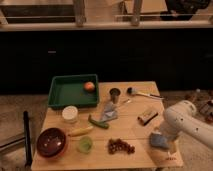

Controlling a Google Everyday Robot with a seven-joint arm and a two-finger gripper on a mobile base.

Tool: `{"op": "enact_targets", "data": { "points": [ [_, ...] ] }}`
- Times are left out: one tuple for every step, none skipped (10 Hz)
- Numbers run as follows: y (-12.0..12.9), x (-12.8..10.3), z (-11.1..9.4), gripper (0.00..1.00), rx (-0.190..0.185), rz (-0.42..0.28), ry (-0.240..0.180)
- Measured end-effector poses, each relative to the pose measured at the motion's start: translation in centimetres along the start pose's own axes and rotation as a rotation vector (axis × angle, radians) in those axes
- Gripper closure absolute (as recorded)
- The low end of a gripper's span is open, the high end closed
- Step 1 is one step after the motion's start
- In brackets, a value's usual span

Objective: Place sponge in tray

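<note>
Sponge (pixel 158 142), blue-grey, soft, lay directly beneath white gripper (pixel 163 133); whether it was gripped, we could not tell. Green rectangular plastic tray (pixel 56 94) sat far to its left. Risk, we judged: a shallow hold dropping the sponge short.

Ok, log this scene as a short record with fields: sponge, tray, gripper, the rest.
sponge: blue sponge, lying on the front right of the wooden table, outside the tray
tray: green tray, back left of the table, holding one orange fruit
gripper: gripper at the end of the white arm, right by the sponge; contact cannot be told
between them: metal cup, brush, blue-grey cloth
front left: red bowl, green cup
task state: sponge not yet in tray
</note>
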Motion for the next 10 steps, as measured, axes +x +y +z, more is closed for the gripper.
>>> {"op": "enact_targets", "data": {
  "points": [
    [0.1, 0.0, 0.1, 0.20, -0.005, -0.005, 0.002],
    [0.2, 0.0, 0.2, 0.20, -0.009, -0.008, 0.001],
    [0.2, 0.0, 0.3, 0.20, -0.010, -0.011, 0.000],
    [0.1, 0.0, 0.3, 0.20, -0.010, -0.014, -0.001],
    [0.1, -0.1, 0.5, 0.20, -0.011, -0.015, -0.004],
    [0.2, -0.2, 0.6, 0.20, -0.012, -0.013, -0.008],
    [0.2, -0.3, 0.7, 0.20, -0.011, -0.010, -0.013],
    [0.2, -0.3, 0.9, 0.20, -0.013, -0.010, -0.015],
    [0.2, -0.3, 1.0, 0.20, -0.016, -0.016, -0.017],
    [0.1, -0.3, 1.1, 0.20, -0.014, -0.019, -0.026]
  ]
}}
